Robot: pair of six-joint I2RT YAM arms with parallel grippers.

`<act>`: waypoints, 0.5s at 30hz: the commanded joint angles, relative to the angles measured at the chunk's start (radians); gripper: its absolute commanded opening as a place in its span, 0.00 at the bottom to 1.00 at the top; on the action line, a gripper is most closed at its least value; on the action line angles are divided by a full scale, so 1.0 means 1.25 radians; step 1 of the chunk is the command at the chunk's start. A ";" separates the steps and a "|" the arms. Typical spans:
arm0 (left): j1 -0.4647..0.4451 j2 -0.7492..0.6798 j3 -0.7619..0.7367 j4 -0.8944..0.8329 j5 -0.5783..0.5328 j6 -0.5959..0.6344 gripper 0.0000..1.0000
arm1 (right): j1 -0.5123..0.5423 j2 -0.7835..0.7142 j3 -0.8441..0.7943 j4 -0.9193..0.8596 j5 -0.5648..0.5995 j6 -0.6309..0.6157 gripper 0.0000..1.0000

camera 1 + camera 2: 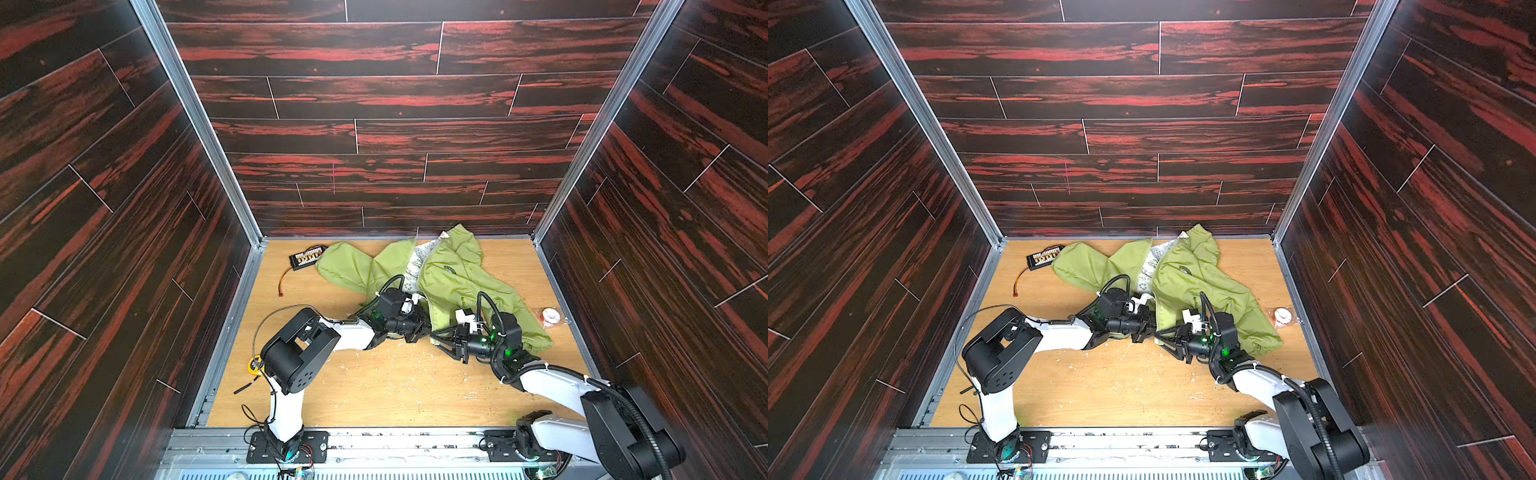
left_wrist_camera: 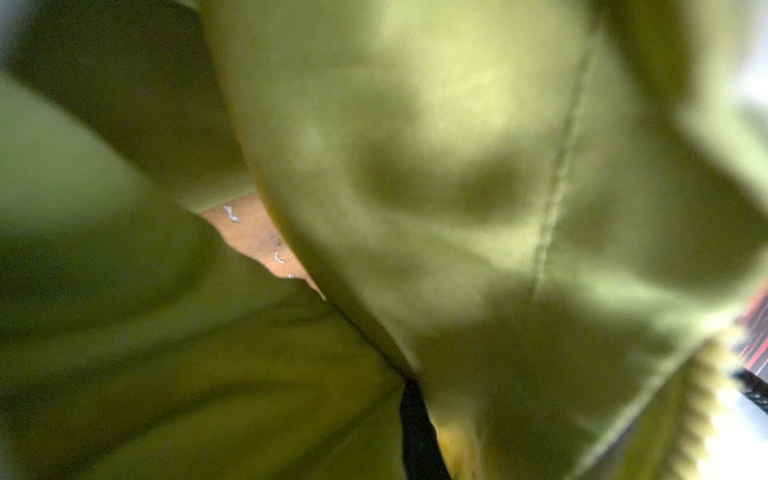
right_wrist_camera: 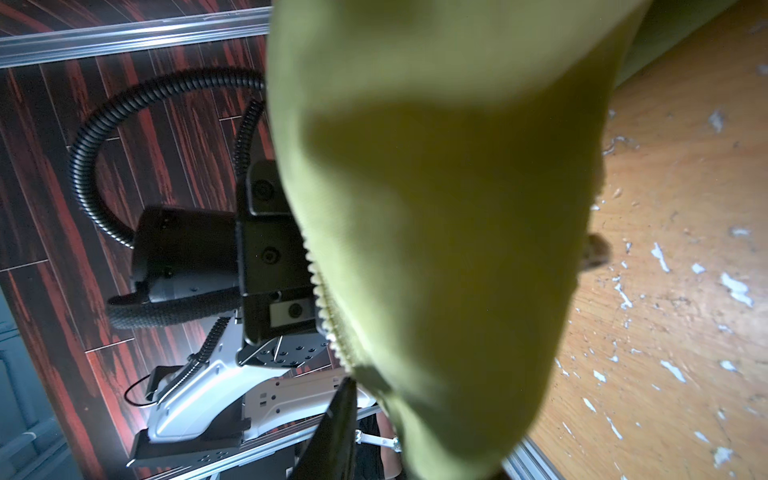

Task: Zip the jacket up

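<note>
Two claws at jacket (image 1: pixel 449 270) hem: left claw (image 1: pixel 423 327) clenched on jacket; right claw (image 1: pixel 438 340) grip unclear.

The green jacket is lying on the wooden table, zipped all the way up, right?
Not quite. The jacket does lie on the wooden table, but it is not zipped up: in both top views its front gapes open, with pale lining showing between the halves.

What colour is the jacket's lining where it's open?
The lining of the jacket is pale whitish with small dark printed marks; clearest in a top view.
</note>
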 commanded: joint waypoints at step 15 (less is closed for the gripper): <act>-0.006 -0.031 -0.001 0.039 0.012 -0.009 0.00 | 0.000 -0.011 0.017 -0.030 0.015 -0.016 0.15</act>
